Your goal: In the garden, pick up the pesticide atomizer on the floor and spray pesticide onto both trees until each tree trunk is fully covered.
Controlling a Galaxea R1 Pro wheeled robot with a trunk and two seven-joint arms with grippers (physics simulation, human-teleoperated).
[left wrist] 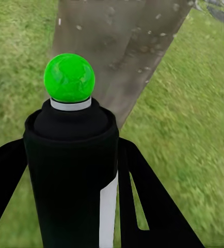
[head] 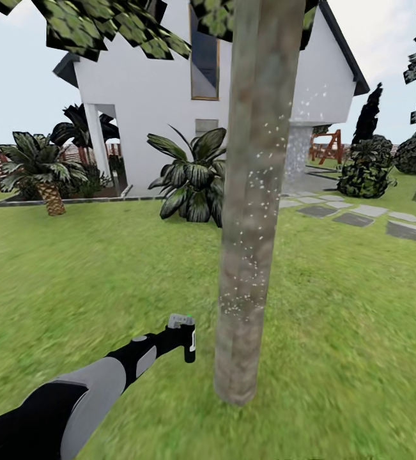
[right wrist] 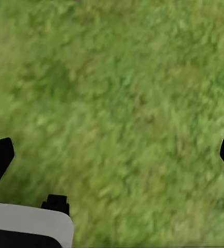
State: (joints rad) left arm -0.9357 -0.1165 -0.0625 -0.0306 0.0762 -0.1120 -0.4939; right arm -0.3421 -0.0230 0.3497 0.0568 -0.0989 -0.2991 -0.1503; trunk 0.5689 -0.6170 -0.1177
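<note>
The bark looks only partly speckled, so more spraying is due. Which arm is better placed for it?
Left. Its tool grips the pesticide atomizer, aimed at the tree trunk close ahead. The right tool hangs open over lawn.

A thick grey-brown mottled tree trunk (head: 254,191) rises directly ahead of the black left gripper (head: 183,337), which grips a dark spray bottle with a green-dotted head (left wrist: 69,150), blocking forward passage. Open green lawn (head: 92,268) lies to either side of the trunk. Below the spread-fingered right gripper (right wrist: 112,155) is bare grass.
</note>
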